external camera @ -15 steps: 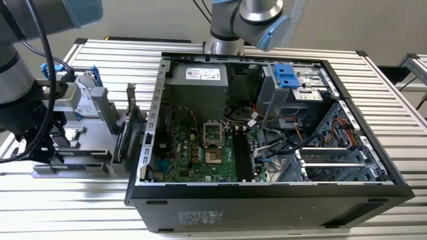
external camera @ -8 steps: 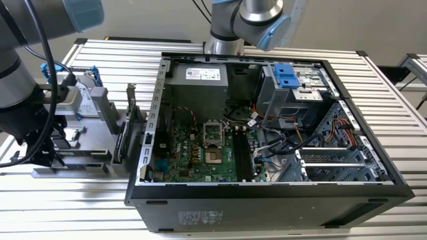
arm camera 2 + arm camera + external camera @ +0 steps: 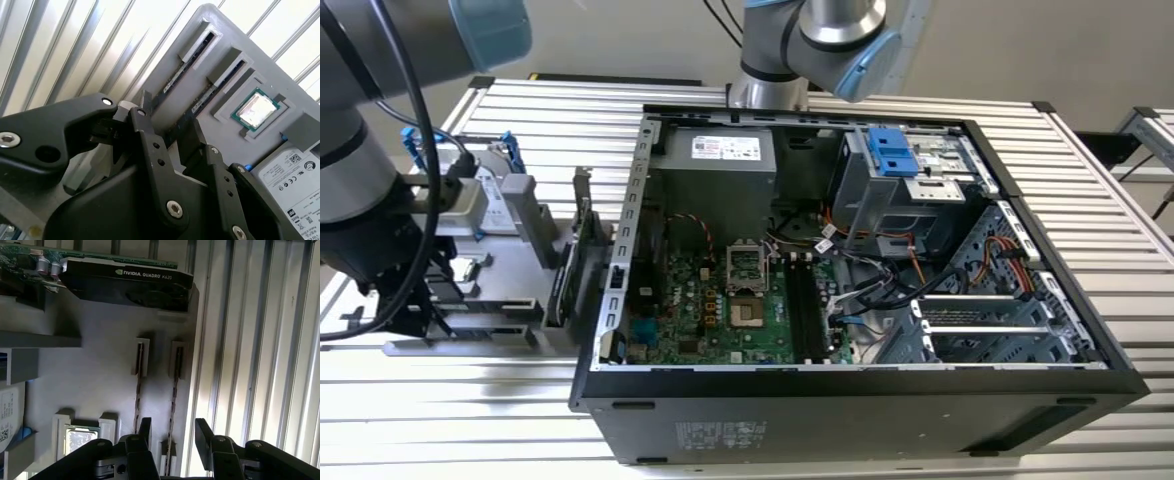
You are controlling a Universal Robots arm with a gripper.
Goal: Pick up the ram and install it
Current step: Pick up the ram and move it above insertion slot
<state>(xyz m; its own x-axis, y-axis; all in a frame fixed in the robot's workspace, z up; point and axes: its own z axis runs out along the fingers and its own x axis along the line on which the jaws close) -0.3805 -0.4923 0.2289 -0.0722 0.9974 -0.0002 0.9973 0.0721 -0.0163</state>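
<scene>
Two ram sticks stand on edge in slots of a grey holder. In both wrist views my gripper is open. Its fingers straddle one ram, and a gap shows on each side of it. The other ram stands just outside one finger. In the exterior view my arm hangs over the holder at that view's left. To its right is the open computer case, with the motherboard's long dark memory slots.
On the holder are also a graphics card, a processor chip in a recess and a silver hard drive. The computer case lies on the slatted metal table, with cables and drive cages inside.
</scene>
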